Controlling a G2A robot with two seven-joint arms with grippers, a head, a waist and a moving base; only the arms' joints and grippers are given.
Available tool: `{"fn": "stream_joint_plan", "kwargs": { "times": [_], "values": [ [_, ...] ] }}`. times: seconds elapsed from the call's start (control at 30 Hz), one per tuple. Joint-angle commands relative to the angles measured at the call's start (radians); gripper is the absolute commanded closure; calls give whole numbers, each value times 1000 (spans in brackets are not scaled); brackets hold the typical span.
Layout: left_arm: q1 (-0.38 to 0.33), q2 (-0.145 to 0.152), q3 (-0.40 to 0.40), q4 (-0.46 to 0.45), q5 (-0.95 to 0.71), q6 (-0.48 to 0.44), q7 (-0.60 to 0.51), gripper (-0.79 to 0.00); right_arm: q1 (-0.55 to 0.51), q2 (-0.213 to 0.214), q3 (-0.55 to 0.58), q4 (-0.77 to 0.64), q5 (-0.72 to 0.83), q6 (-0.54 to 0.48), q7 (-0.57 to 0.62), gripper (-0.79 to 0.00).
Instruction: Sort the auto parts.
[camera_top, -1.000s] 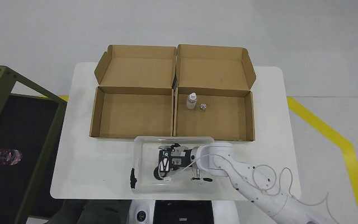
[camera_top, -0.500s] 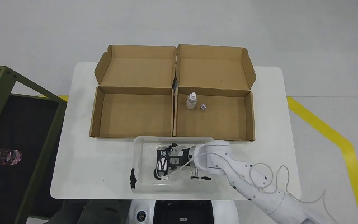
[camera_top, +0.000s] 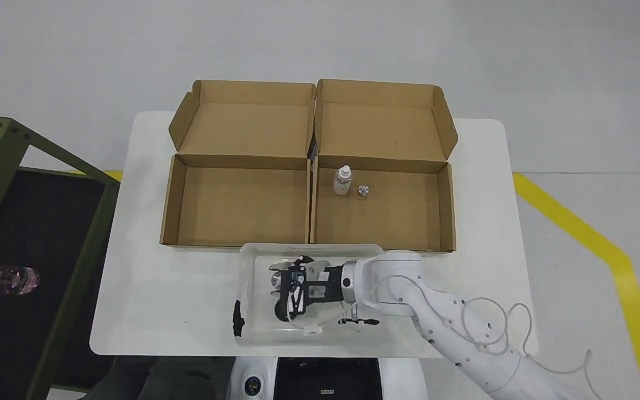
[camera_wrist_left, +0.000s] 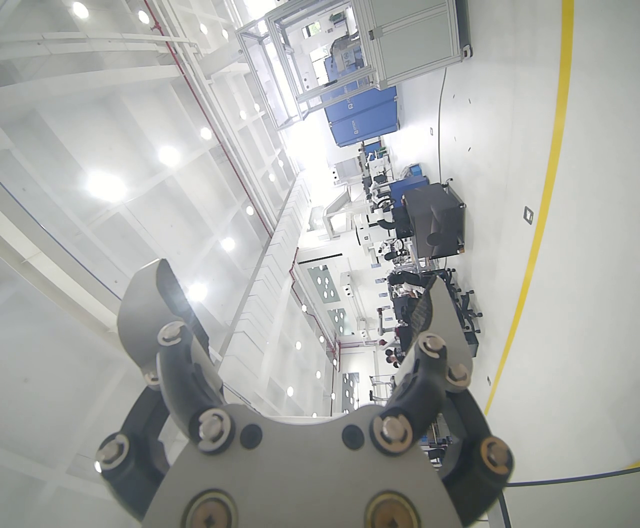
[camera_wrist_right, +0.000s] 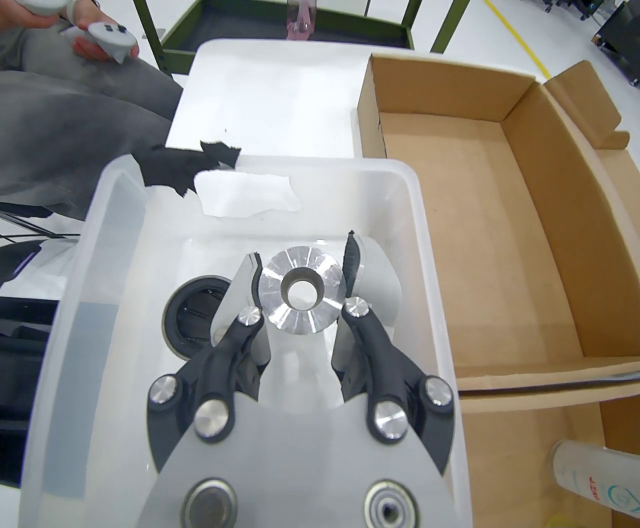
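Note:
My right gripper (camera_wrist_right: 302, 251) is down inside the clear plastic bin (camera_wrist_right: 250, 165) at the table's front edge, shut on a silver metal disc (camera_wrist_right: 300, 295) with a centre hole. One finger presses on each side of the disc. A black ring-shaped part (camera_wrist_right: 192, 315) lies on the bin floor just beside the gripped disc. From above, the right gripper (camera_top: 284, 290) sits in the left half of the bin (camera_top: 310, 247). My left gripper (camera_wrist_left: 296, 279) points up into the room, open, with nothing between its fingers.
Two open cardboard boxes stand behind the bin. The left box (camera_top: 235, 205) holds nothing; the right box (camera_top: 400, 215) holds a white bottle (camera_top: 343, 179) and a small silver part (camera_top: 364, 189). A dark green cart (camera_top: 40, 250) stands off the table's left side.
My right gripper has shifted a little toward the bin's left end. The parts in the right box have not moved.

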Motion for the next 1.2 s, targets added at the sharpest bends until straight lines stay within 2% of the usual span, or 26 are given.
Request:
{"fn": "stream_joint_plan", "kwargs": {
  "times": [0.0,0.23,0.67,0.93,1.17],
  "values": [
    [0,0,0,0,0,0,0,-785,-6,3,15,-8,34,-20,-27,0],
    [0,0,0,0,0,0,0,-785,-4,14,86,-46,102,-70,-76,0],
    [0,0,0,0,0,0,0,-785,-2,30,232,-84,241,-92,-183,0],
    [0,0,0,0,0,0,0,-785,1,34,293,-55,333,-71,-200,0],
    [0,0,0,0,0,0,0,-785,32,26,293,25,419,-20,-181,0]
  ]
}}
